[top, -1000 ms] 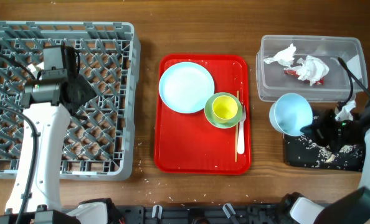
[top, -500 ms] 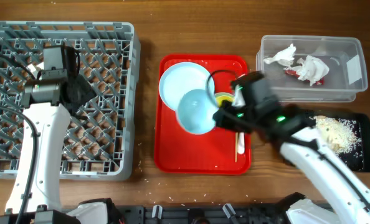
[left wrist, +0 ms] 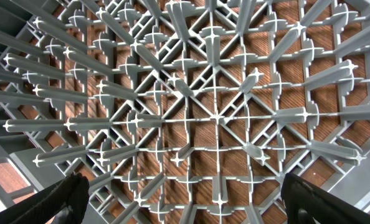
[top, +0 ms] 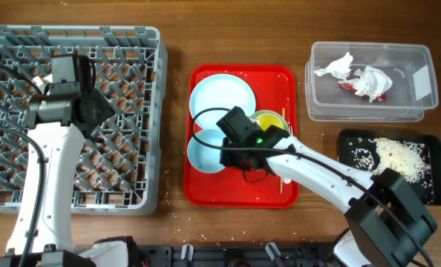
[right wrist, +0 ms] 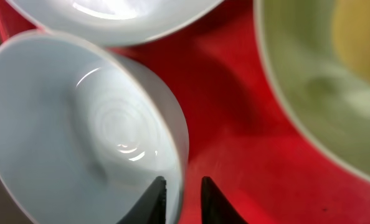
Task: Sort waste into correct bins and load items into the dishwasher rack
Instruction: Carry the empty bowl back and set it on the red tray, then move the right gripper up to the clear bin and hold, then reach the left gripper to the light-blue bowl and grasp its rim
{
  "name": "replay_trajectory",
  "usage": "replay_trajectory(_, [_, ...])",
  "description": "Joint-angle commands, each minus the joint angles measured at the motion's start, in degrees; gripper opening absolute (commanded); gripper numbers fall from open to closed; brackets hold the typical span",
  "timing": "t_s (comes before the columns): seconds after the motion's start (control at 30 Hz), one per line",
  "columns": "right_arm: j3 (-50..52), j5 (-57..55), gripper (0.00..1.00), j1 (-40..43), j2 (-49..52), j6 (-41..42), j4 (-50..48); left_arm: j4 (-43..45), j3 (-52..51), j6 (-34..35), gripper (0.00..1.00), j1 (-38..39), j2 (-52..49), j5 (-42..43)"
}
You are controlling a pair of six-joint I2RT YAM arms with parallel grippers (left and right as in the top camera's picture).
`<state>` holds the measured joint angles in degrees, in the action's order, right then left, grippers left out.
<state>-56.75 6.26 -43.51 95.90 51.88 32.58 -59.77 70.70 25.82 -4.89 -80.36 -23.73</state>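
My right gripper [top: 220,150] [right wrist: 182,186] is opening at the rim of the small light blue bowl [top: 204,150] [right wrist: 79,130], which is tilted at the left side of the red serving tray [top: 235,189]. The pale blue plate [top: 222,100] [right wrist: 110,15] lies just behind it. The mint-green bowl [top: 278,119] [right wrist: 309,93] with the yellow cup [top: 269,124] inside sits to the right, partly under my arm. My left gripper [top: 93,107] [left wrist: 188,205] is open and empty above the grey dishwasher rack [top: 131,44] [left wrist: 216,118].
The clear tub [top: 369,110] at the back right holds white tissues [top: 369,80] and the red wrapper [top: 347,86]. The black tray [top: 350,178] in front of it holds rice scraps [top: 402,156]. Chopsticks and the fork are mostly hidden under my right arm.
My right arm carried the light blue bowl from over the black tray leftward to the left side of the red tray. Rice scraps now lie on the black tray. The left arm has not moved.
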Motion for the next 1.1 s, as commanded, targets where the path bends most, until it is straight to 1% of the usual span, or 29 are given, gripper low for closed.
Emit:
replay_trajectory(0.0, [-4.8, 6.8, 0.42, -0.1, -0.6, -4.7, 3.5, 0.1, 0.9, 0.0, 1.00, -0.2, 0.0, -0.1])
replay_trajectory(0.03, [-7.5, 6.1, 0.50, 0.0, -1.2, -6.3, 6.5, 0.1, 0.9, 0.0, 1.00, -0.2, 0.0, -0.1])
replay_trajectory(0.1, [-15.1, 2.3, 0.64, 0.9, -2.7, -8.8, 15.6, 0.1, 0.9, 0.0, 1.00, -0.2, 0.0, -0.1])
replay_trajectory(0.13, [-19.9, 0.0, 0.83, 2.2, -3.7, -10.4, 21.2, 0.1, 0.9, 0.0, 1.00, -0.2, 0.0, -0.1])
replay_trajectory(0.17, [-26.2, -2.6, 0.92, 4.9, -5.0, -12.2, 27.8, 0.1, 0.9, 0.0, 1.00, -0.2, 0.0, -0.1])
replay_trajectory(0.2, [-31.1, -4.5, 1.00, 7.8, -6.1, -14.2, 32.5, 0.1, 0.9, 0.0, 1.00, -0.2, 0.0, -0.1])
replay_trajectory(0.27, [-39.7, -6.8, 1.00, 15.9, -8.2, -18.1, 40.0, 0.1, 0.9, 0.0, 1.00, -0.2, 0.0, -0.1])
replay_trajectory(0.3, [-41.7, -6.9, 1.00, 19.5, -8.9, -19.6, 41.4, 0.1, 0.9, 0.0, 1.00, -0.2, 0.0, -0.1])
replay_trajectory(0.33, [-42.9, -6.9, 1.00, 24.0, -9.9, -21.4, 42.1, 0.1, 0.9, 0.0, 1.00, -0.2, 0.0, -0.1])
replay_trajectory(0.4, [-43.1, -7.4, 1.00, 36.9, -12.0, -26.8, 42.7, 0.1, 0.9, 0.0, 1.00, -0.2, 0.0, -0.1])
replay_trajectory(0.47, [-43.1, -7.6, 1.00, 45.1, -11.8, -27.9, 44.5, 0.1, 0.9, 0.0, 1.00, -0.2, 0.0, -0.1])
replay_trajectory(0.57, [-43.0, -7.6, 1.00, 50.8, -11.3, -27.7, 44.4, 0.1, 0.9, 0.0, 1.00, -0.2, 0.0, -0.1])
replay_trajectory(0.67, [-43.0, -7.6, 1.00, 51.7, -11.1, -27.8, 44.4, 0.1, 0.9, 0.0, 1.00, -0.2, 0.0, -0.1])
replay_trajectory(0.73, [-43.0, -7.5, 1.00, 51.7, -11.1, -27.7, 44.4, 2.7, 0.9, 0.0, 1.00, -0.2, 0.0, -0.1])
replay_trajectory(0.77, [-43.0, -7.5, 1.00, 51.7, -11.1, -27.7, 44.4, 6.4, 0.9, 0.5, 1.00, -0.2, 0.0, 2.0])
replay_trajectory(0.8, [-43.0, -7.5, 1.00, 51.7, -11.1, -27.8, 44.4, 10.1, 0.9, 1.9, 1.00, -0.2, 0.0, 13.9])
replay_trajectory(0.83, [-43.0, -7.6, 1.00, 51.7, -11.1, -27.7, 44.4, 10.6, 0.9, 2.3, 1.00, -0.2, 0.0, 20.8])
replay_trajectory(0.93, [-43.0, -7.5, 1.00, 51.7, -11.1, -27.7, 44.4, 8.7, 0.9, 2.3, 1.00, -0.2, 0.0, 46.4])
replay_trajectory(0.97, [-43.0, -7.5, 1.00, 51.7, -11.1, -27.7, 44.4, 7.6, 0.9, 2.3, 1.00, -0.2, 0.0, 52.8])
replay_trajectory(1.0, [-43.0, -7.5, 1.00, 51.7, -11.1, -27.7, 44.4, 7.2, 0.9, 1.4, 1.00, 0.2, 0.0, 60.9])
replay_trajectory(1.03, [-43.0, -7.5, 1.00, 51.7, -11.1, -27.7, 44.4, 6.4, 0.8, -0.7, 1.00, 1.7, 0.0, 66.5])
replay_trajectory(1.07, [-43.0, -7.5, 1.00, 51.7, -11.1, -27.7, 44.4, 4.8, 0.8, -3.0, 1.00, 4.0, 0.0, 68.5])
